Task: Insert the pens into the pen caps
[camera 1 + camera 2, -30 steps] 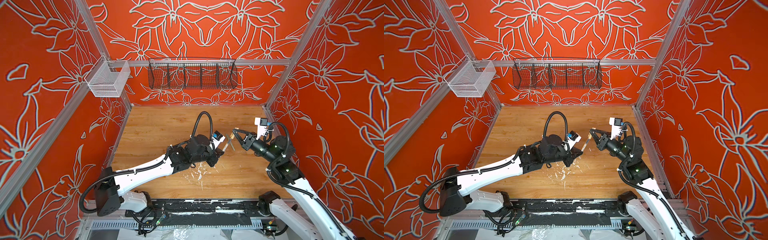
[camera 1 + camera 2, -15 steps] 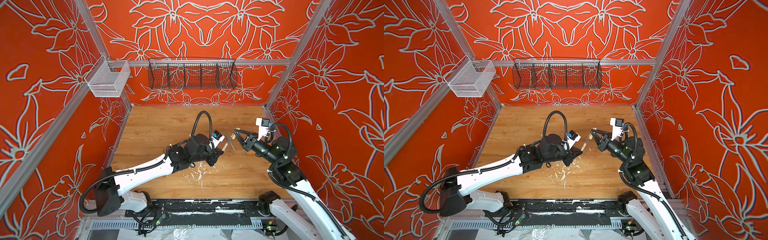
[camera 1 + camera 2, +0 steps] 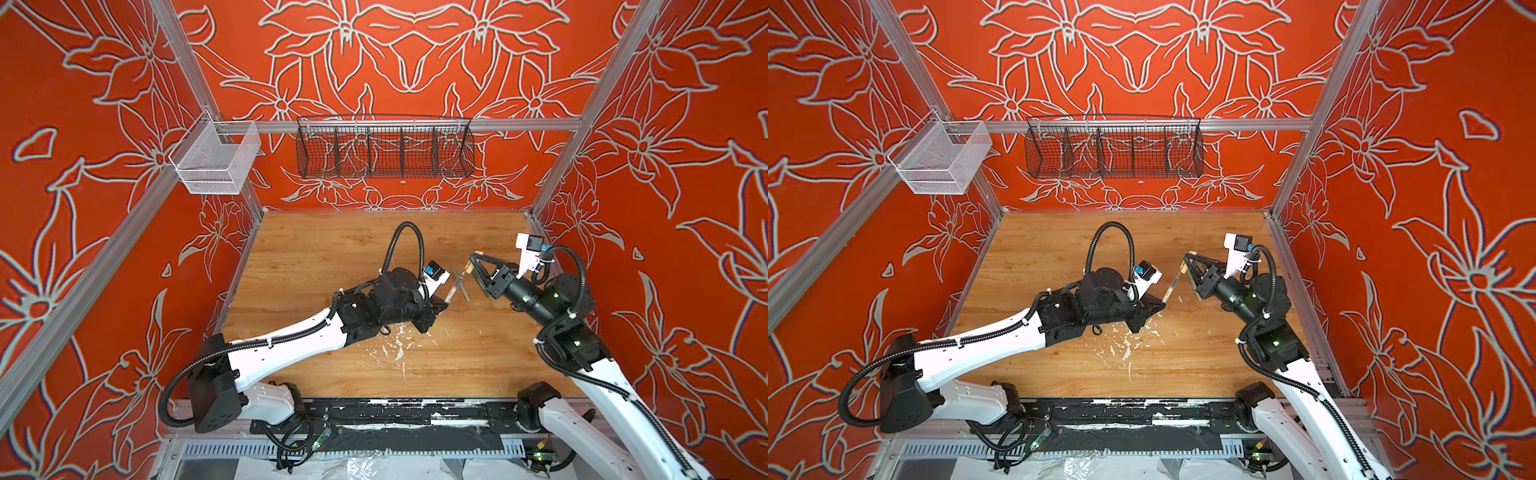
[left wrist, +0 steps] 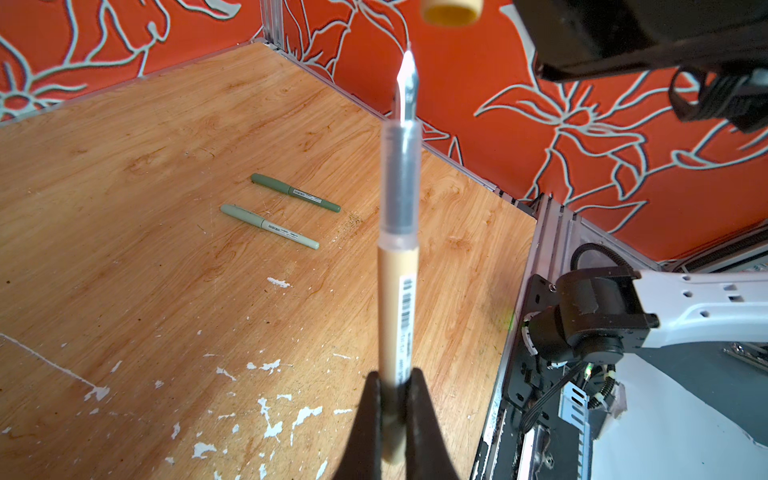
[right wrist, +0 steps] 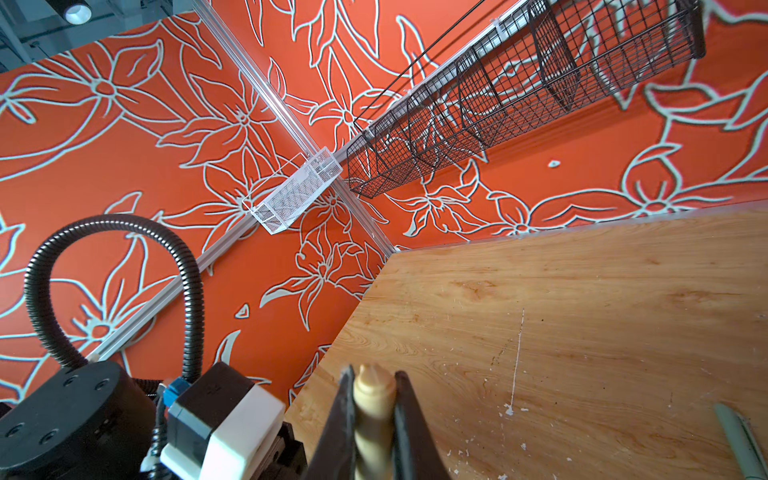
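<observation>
Beige pen is clamped near its rear end by the left pincer. The jaws are closed tight on the barrel, with both fingers pressed against its sides. The pen sticks straight out past them, and its grey grip section and bare metal tip point away from the pincer. The right pincer is also closed, on the beige cap. The cap sits across the two dark fingers, and its rounded closed end shows between the fingertips. From the left wrist the cap's open mouth faces the pen. Tip and mouth are near each other but apart: the tip is outside the cap and seems slightly to one side of the mouth. In both top views the two pincers meet right of centre at mid-height, raised above the wooden counter. The left pincer carries the pen slanting toward the upper right. The right pincer reaches in from the right, and the cap's lower end is just beyond the pen tip. On the counter lie the dark green pen and the pale green pen, side by side, nearly parallel and not touching. Each has a thicker section at one end that looks like a seated cap. White flecks dot the counter nearer the left pincer.
</observation>
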Controlling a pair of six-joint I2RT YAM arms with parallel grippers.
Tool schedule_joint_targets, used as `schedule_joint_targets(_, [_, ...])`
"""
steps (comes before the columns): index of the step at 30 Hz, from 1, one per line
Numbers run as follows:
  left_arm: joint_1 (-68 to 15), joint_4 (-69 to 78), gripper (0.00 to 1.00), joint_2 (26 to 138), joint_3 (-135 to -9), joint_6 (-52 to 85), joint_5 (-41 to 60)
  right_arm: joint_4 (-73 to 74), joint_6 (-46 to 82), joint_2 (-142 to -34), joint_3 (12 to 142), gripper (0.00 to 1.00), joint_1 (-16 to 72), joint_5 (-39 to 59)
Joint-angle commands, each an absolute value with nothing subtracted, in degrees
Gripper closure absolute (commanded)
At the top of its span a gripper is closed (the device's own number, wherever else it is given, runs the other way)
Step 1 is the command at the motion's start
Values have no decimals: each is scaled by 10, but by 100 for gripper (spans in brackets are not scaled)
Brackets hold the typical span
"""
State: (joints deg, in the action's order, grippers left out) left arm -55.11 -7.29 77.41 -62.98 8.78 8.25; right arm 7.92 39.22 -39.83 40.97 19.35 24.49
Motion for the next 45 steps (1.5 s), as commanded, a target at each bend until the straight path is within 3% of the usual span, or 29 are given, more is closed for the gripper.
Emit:
schedule_joint_targets(1, [-548,-65,100,763,-640,83,88,101,410,-396,395,100,198,256])
schedule_joint_targets(25, [-548,-66,100,768,-642,82,96,108,417,-376,390,100,198,228])
schedule_joint_targets(35, [-548,-65,100,769,-644,80,96,99,409,-408,414,100,199,283])
schedule_joint_targets(45, [-548,-65,100,768,-645,80,94,87,408,-396,397,100,199,274])
